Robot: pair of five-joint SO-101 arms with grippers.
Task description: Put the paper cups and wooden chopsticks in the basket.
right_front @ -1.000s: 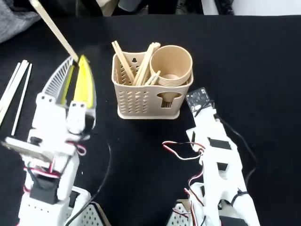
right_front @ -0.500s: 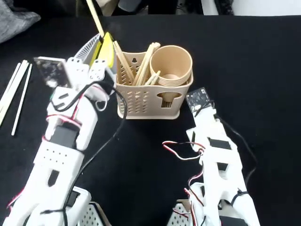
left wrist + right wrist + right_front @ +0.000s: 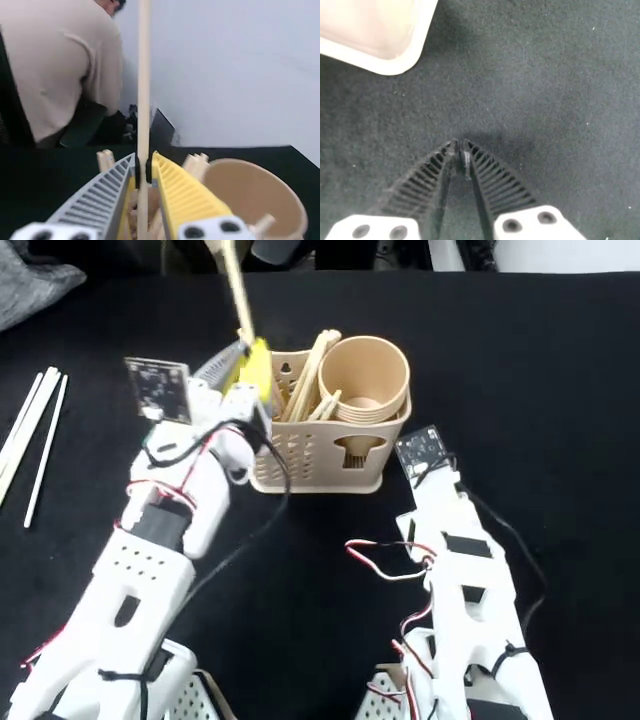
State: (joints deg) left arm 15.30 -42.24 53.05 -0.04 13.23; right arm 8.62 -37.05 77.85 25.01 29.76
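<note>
The wooden chopstick [image 3: 235, 290] stands near upright over the left compartment of the basket [image 3: 300, 455]. Your left pincer [image 3: 248, 350] is clamped on it, with most of the stick above the grip. That compartment already holds several splayed chopsticks, and the stacked paper cups [image 3: 365, 375] fill the right one.

Risk: if you release from this height, the stick may strike a splayed end and tip over the rim onto the worktop [image 3: 560, 390]. Lower it before opening.

The loose chopsticks [image 3: 35, 435] lie well apart at the left. Your right pincer [image 3: 459, 147] is together and empty, low near the basket's corner.
</note>
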